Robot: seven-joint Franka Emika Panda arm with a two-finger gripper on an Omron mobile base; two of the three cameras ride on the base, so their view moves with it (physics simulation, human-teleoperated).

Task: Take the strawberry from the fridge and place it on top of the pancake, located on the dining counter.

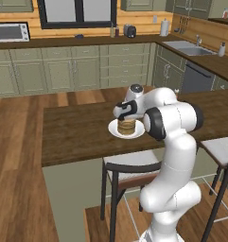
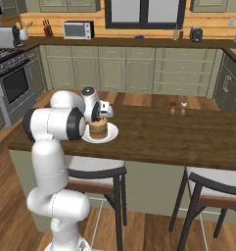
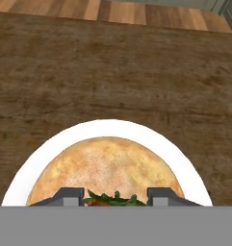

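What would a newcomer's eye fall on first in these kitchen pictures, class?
The white arm, bent over the dining counter. Its end effector is shut on a strawberry right above the pancake, which sits on a white plate near the counter's front edge.

Kitchen fittings behind the work area

Beyond the gripper (image 2: 97,117), a microwave (image 2: 78,30) and toaster (image 2: 196,34) sit beside the window; two salt-and-pepper shakers (image 2: 178,108) stand to its right; stools (image 2: 97,171) below.
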